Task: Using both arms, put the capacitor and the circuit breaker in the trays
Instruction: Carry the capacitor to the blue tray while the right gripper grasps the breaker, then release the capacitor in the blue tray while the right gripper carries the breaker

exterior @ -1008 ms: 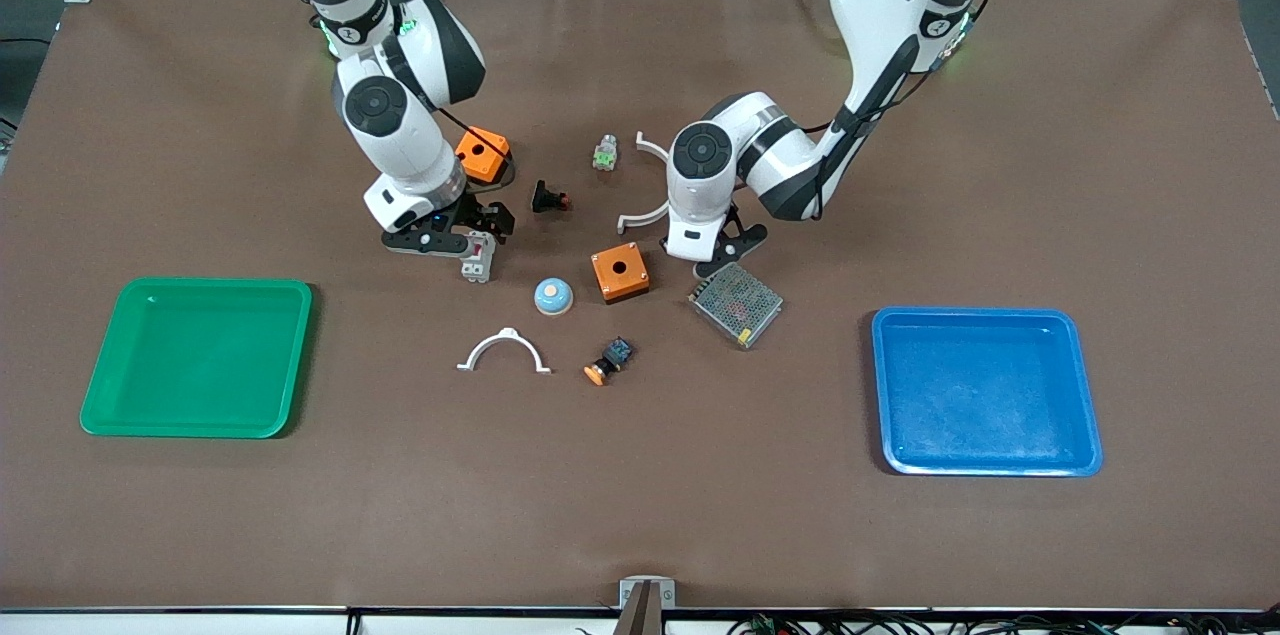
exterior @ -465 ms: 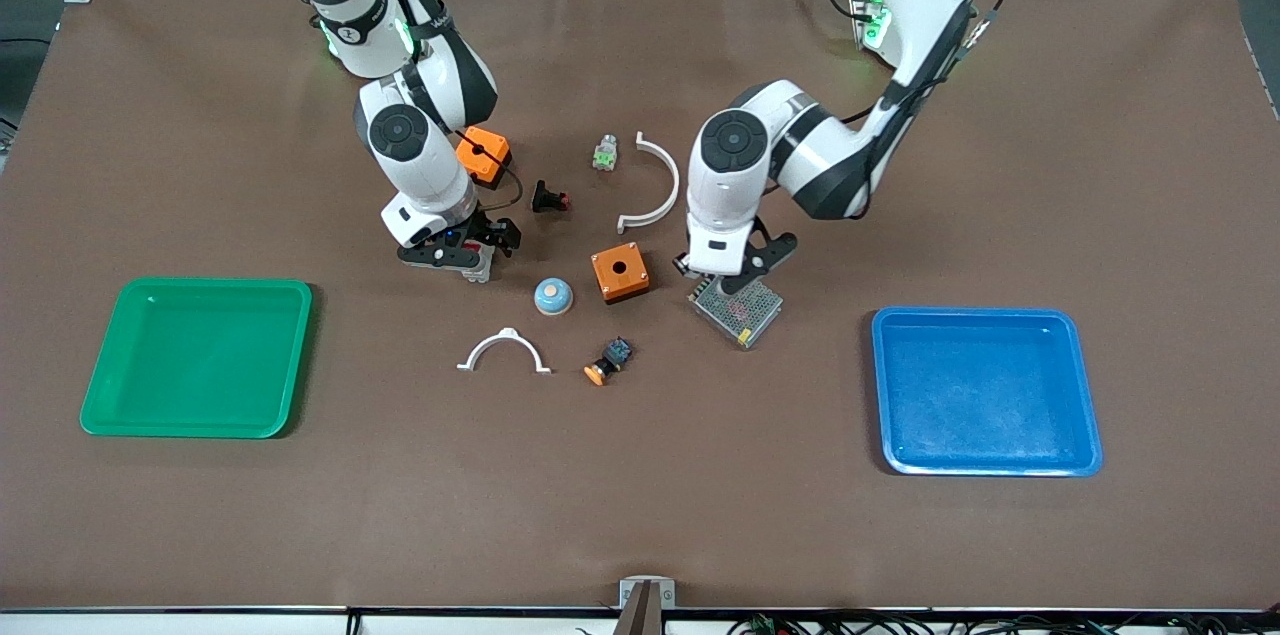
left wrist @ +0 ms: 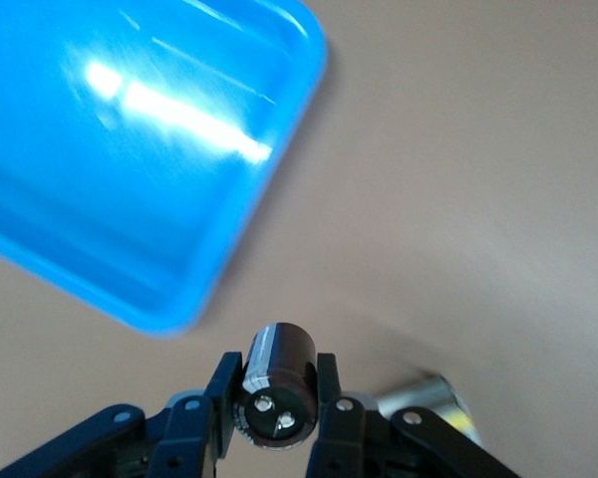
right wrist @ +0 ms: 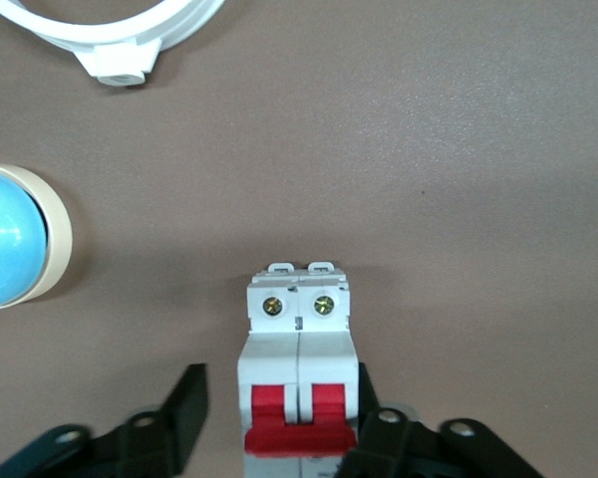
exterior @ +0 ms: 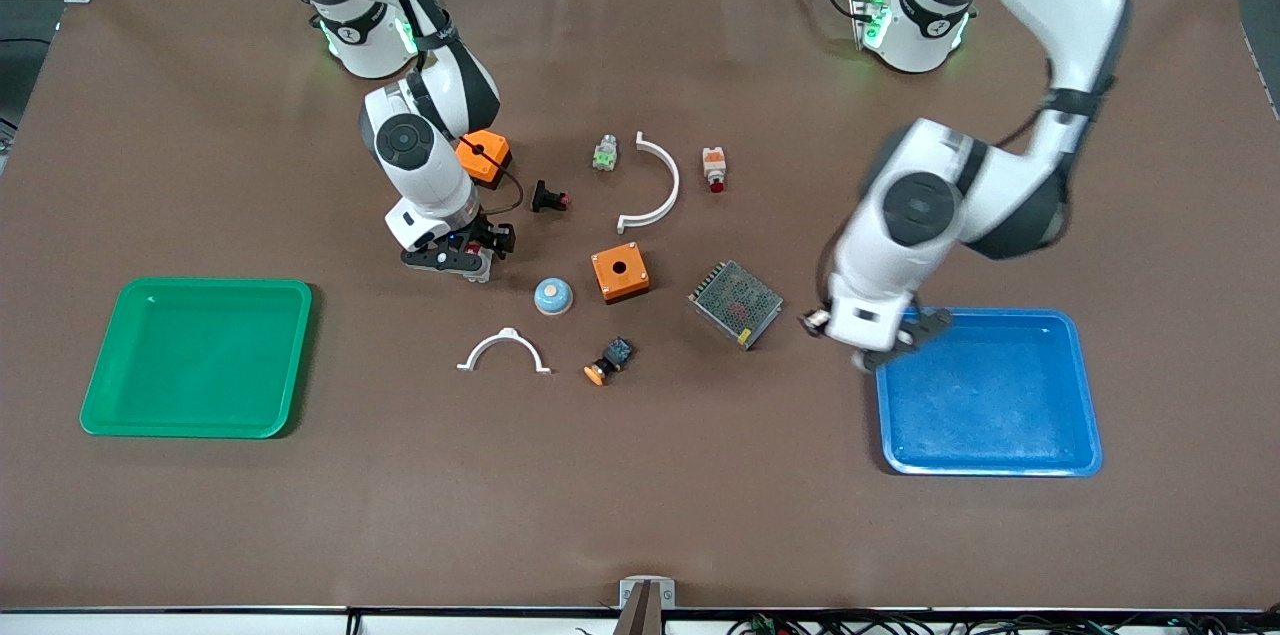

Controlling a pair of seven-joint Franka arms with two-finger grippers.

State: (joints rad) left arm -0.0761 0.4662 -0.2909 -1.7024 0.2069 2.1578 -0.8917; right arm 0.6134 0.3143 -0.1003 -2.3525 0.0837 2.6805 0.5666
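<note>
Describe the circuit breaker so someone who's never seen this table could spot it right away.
Start at the green tray and go toward the table's middle to the right end effector. The circuit breaker lies on the mat between its open fingers. It is the only white-grey block with two red switch levers; the neighbouring boxes are orange.

The table cover looks like matt brown cloth or felt, with a fine rough grain. The blue tray is glossy smooth plastic and shows bright reflections. The green tray is shiny plastic also. The capacitor has a smooth dark glossy sleeve and two small metal points at its end. The circuit breaker is matt white plastic with red plastic levers and brass-coloured metal screws.
</note>
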